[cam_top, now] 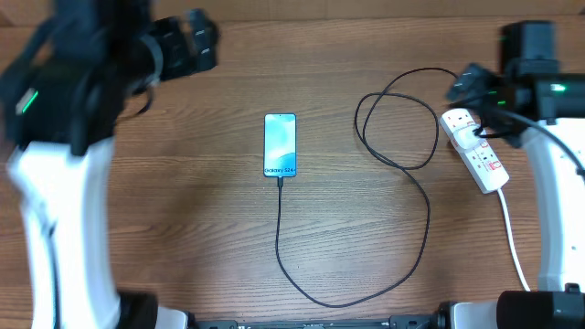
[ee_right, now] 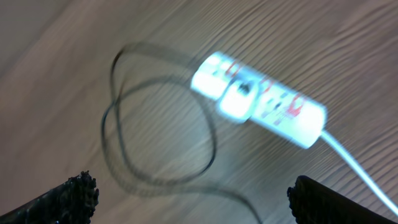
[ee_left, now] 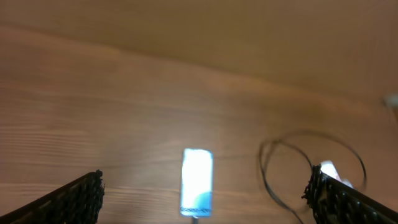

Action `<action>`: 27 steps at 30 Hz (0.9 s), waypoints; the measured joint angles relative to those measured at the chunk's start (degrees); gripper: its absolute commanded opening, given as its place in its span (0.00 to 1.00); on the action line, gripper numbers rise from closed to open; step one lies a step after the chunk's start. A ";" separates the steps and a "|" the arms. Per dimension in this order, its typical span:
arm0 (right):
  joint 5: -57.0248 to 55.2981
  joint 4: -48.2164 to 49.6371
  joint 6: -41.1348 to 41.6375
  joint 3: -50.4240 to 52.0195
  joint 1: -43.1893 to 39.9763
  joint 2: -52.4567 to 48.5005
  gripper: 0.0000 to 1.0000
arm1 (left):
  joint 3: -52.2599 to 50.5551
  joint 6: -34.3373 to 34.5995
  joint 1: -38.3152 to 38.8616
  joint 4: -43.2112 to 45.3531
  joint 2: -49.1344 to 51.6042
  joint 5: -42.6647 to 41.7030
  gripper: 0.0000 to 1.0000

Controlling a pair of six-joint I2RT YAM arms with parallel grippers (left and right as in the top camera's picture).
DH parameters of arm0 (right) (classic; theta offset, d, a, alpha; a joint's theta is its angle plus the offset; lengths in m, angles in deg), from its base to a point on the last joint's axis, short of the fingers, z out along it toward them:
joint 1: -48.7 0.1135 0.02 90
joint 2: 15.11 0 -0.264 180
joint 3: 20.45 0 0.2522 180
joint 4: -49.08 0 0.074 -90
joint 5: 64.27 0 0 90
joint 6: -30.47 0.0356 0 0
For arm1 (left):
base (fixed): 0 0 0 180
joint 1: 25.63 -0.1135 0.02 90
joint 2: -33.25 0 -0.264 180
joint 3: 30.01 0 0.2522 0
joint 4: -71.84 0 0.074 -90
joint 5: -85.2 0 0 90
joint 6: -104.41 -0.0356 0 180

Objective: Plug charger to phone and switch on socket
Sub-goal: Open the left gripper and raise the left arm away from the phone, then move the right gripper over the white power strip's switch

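Observation:
The phone [cam_top: 281, 144] lies flat mid-table with its blue screen lit; it also shows in the left wrist view [ee_left: 197, 182]. The charger [cam_top: 416, 265], a thin black cable, meets the phone's lower edge, sweeps toward the front, then loops back [ee_right: 161, 124] to the socket [cam_top: 477, 151]. The socket [ee_right: 267, 102] is a white strip with red switches and a pale plug block seated on it. My left gripper [cam_top: 201, 41] hovers far back left, open and empty [ee_left: 205, 183]. My right gripper [cam_top: 466, 84] hangs just behind the socket, open and empty [ee_right: 193, 190].
A thick white cord [cam_top: 512, 238] runs from the socket toward the front right beside the right arm's base. The wooden table [cam_top: 183, 201] spreads bare between the left arm and the phone.

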 measured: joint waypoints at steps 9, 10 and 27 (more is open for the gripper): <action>0.35 5.86 0.00 2.78 -16.98 -0.66 1.00 | -0.04 1.14 0.00 -9.07 -1.44 7.93 1.00; 0.33 6.56 -0.02 3.19 -18.49 -0.94 1.00 | -0.24 1.16 0.00 -9.90 -0.68 8.20 1.00; 0.35 15.23 -0.04 11.76 -25.99 -10.73 1.00 | -0.81 1.33 0.00 -11.69 1.14 8.83 1.00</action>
